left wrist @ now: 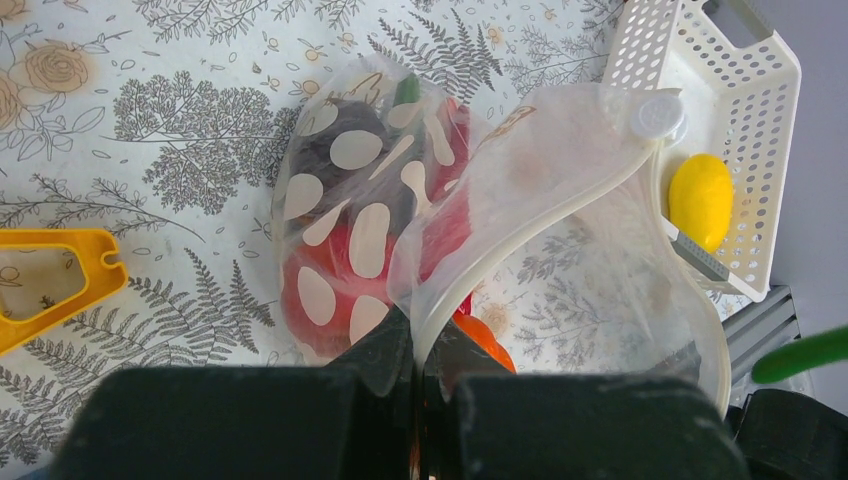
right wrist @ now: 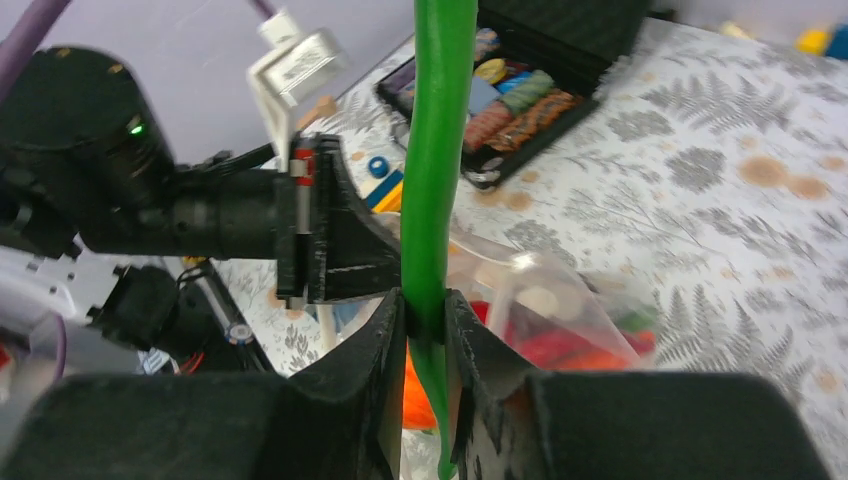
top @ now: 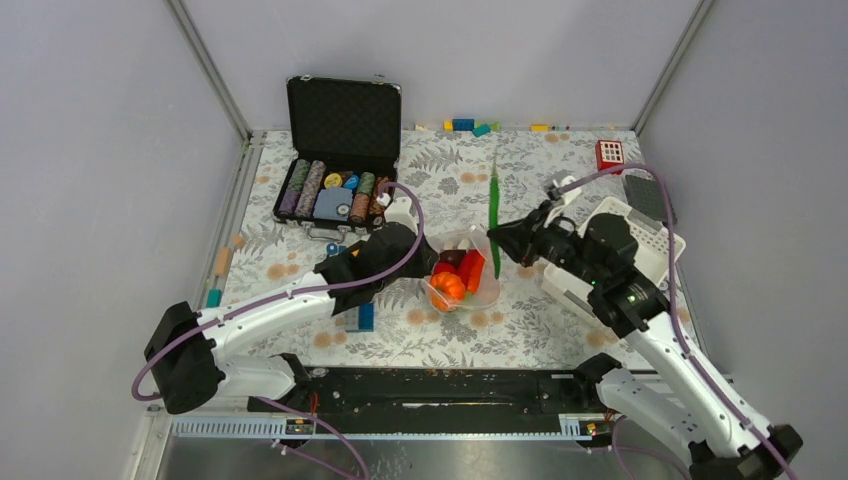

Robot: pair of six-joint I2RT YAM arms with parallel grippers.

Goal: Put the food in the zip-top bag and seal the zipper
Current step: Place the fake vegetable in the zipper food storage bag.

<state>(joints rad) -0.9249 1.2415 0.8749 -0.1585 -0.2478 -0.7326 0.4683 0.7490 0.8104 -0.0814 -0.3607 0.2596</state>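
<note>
Right claw is pinched tight on a long green pod, gripping it near its lower end so that most of the pod stands up above the fingers and only a short tip hangs below. In the top view the pod's long axis runs almost straight from 12 to 6 o'clock. The left claw is pressed together on the near lip of the zip-top bag, pinching the film right at the zipper so the mouth gapes in a wide loop. The bag lies on the table between the two arms with red and orange pieces inside, an orange pumpkin and a carrot among them. From the right claw the open mouth lies just beside it at about 8 o'clock in the top view, and the right arm is plainly the one to deliver, since the left is busy as a holder. My judgement is that the pod must be tipped or lowered tip-first into the loop (upright as it is, it could catch the rim). A yellow piece sits in the white basket, at 3 o'clock from the bag, so loading looks unfinished and sealing is not yet due
</note>
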